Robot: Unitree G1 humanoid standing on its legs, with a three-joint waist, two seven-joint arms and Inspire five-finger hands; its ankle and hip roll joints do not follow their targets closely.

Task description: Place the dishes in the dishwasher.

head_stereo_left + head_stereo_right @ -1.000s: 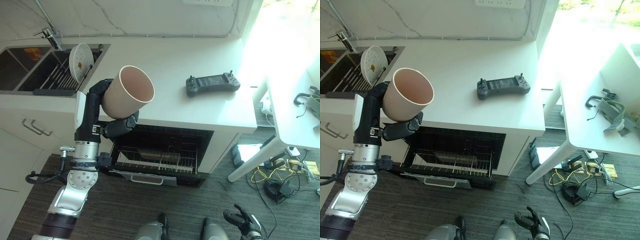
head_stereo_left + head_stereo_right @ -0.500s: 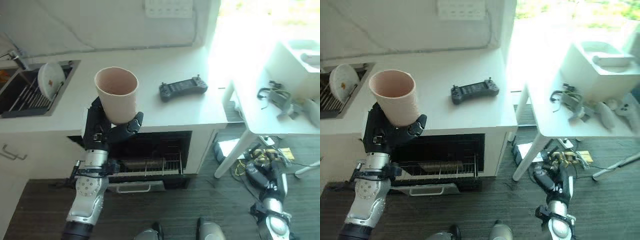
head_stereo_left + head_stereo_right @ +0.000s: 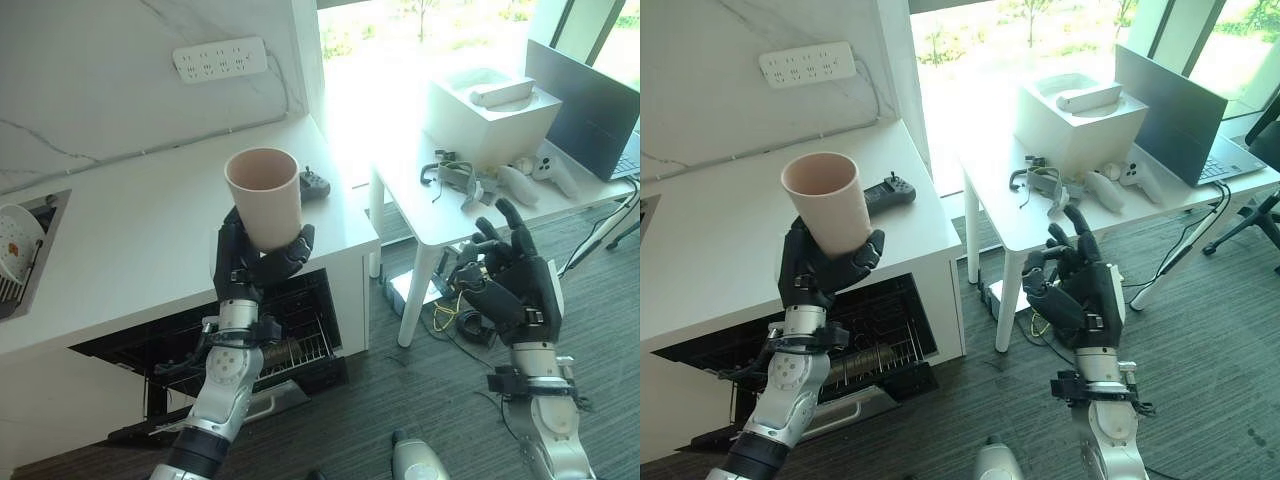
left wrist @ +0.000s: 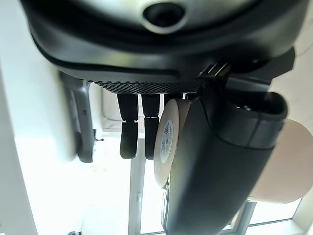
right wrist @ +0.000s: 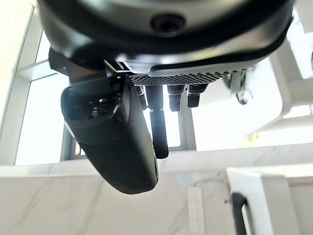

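Left wrist view: fingers [image 4: 128,139] and thumb of the left hand [image 3: 250,270] are curled round one pink cup [image 3: 264,198], clamped on its lower part; its base shows beside the thumb. Cup is plain, tapered, upright, mouth up, held in the air above the white table [image 3: 130,240] edge. Right hand [image 3: 512,280] is raised, fingers spread apart, holding nothing. Below the table, the dishwasher [image 3: 270,340] stands open, one wire rack partly visible. One black controller [image 3: 888,192] lies on the table behind the cup.
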